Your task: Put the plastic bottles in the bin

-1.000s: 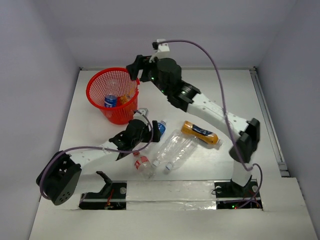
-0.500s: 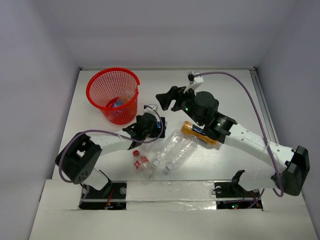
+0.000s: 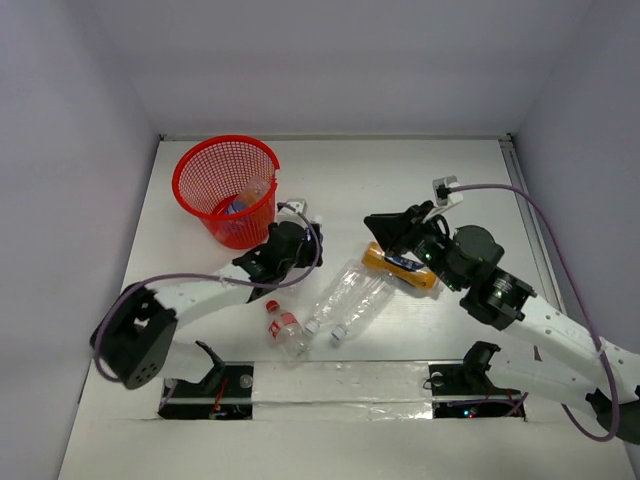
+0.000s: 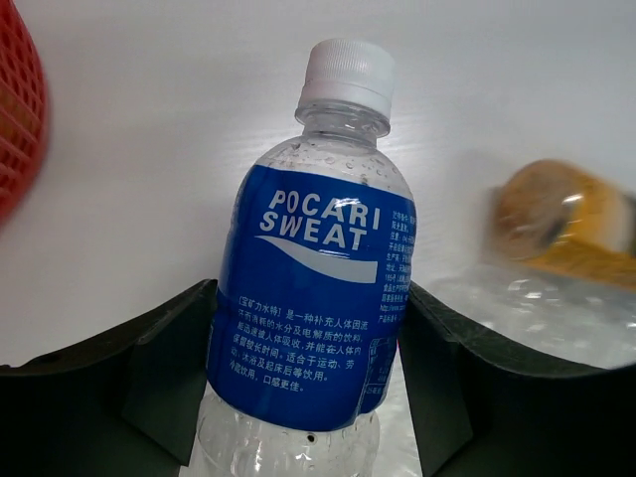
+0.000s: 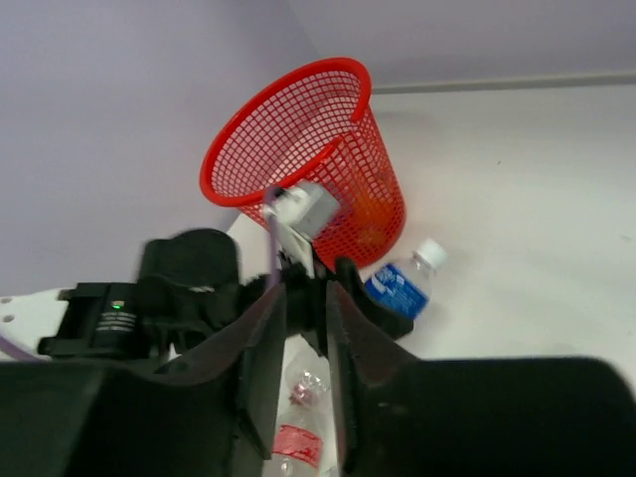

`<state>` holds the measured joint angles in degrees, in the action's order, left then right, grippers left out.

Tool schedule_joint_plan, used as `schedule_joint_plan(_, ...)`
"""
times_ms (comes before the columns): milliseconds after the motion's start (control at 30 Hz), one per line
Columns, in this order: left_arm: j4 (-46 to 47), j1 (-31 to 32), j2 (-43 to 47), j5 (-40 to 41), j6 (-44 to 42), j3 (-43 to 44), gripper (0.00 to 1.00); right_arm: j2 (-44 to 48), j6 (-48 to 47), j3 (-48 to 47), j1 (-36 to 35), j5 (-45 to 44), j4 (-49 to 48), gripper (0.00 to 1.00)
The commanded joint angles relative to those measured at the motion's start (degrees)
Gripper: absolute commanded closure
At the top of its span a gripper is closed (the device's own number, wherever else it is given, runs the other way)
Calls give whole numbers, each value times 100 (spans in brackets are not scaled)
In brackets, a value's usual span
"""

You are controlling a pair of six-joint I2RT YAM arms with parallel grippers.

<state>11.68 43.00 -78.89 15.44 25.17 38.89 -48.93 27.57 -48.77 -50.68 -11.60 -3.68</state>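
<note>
I judge the job to be partly done. The bin [image 3: 240, 232] stands at the upper left of the top view, and through its mesh I see 1 blue-labelled bottle [image 3: 235, 207] and what looks like a 2nd, clear one beside it; more than that I cannot make out.

5 bottles are outside it; the blue Pocari Sweat bottle [image 4: 313, 288] is the one in hand. My left tool [image 4: 308, 358] has a finger against each side of its label with no gap showing, so I take it as gripped and being lifted; it is just right of the bin.

My right tool [image 5: 306, 293] has its fingers drawn to a narrow slit and holds nothing; it hangs above the orange bottle [image 3: 400, 265] at centre right. Lower centre lie 2 clear bottles [image 3: 350, 295] side by side, and the red-labelled bottle [image 3: 283, 328] just left of them.
</note>
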Motion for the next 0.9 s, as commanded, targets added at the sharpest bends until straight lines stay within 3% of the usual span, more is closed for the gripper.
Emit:
schedule_joint_plan(0, 37, 50, 1023, -15, 111, 65, 50, 199, -234, 175, -4, 333, 342, 77)
schedule_joint_plan(200, -464, 50, 2605, 160, 120, 548, 53, 86, -463, 395, -4, 1395, 342, 78)
schedule_joint_plan(333, -456, 50, 3178, 976, 6, 926, 52, -624, -586, 351, -178, 2090, 211, 68)
schedule_joint_plan(433, -430, -19, 2995, 1487, -283, 1427, 52, -1301, -779, -52, -662, 2109, 297, 47)
schedule_joint_plan(467, -386, -20, 2898, 1662, -363, 1715, 52, -1808, -841, -192, -802, 2013, 333, 31)
schedule_joint_plan(567, -429, -467, 2389, 1559, -504, 2339, 52, -2802, -955, -773, -1242, 1680, 710, 12)
schedule_joint_plan(767, -351, -1942, 1624, 812, -179, 2974, 52, -3772, -938, -1371, -1796, 1423, 1027, 1)
schedule_joint_plan(867, -290, -2260, 1211, 829, -170, 3124, 51, -4194, -947, -1555, -2033, 1537, 1150, 0)
